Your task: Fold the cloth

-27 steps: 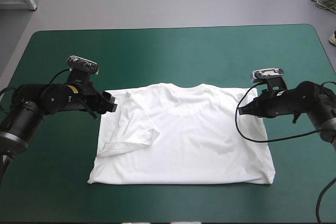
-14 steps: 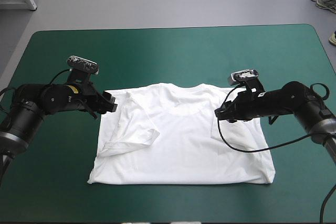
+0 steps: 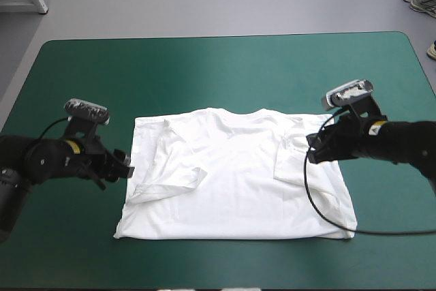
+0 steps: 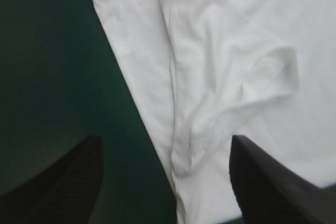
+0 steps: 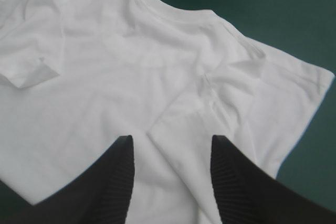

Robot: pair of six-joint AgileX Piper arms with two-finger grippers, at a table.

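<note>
A white T-shirt lies spread at the centre of the frame on the teal-green desk, both sleeves turned inward. The left tool and right tool are moving at its side edges, both open and empty, apparently poised for the next fold.

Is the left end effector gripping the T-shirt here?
No, the left end effector has its fingers wide apart, and the T-shirt lies flat on the teal-green cover between them.

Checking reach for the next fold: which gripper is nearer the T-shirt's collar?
Right. The right gripper is over the T-shirt's shoulder near the collar; the left gripper is at its left edge, farther off.
</note>
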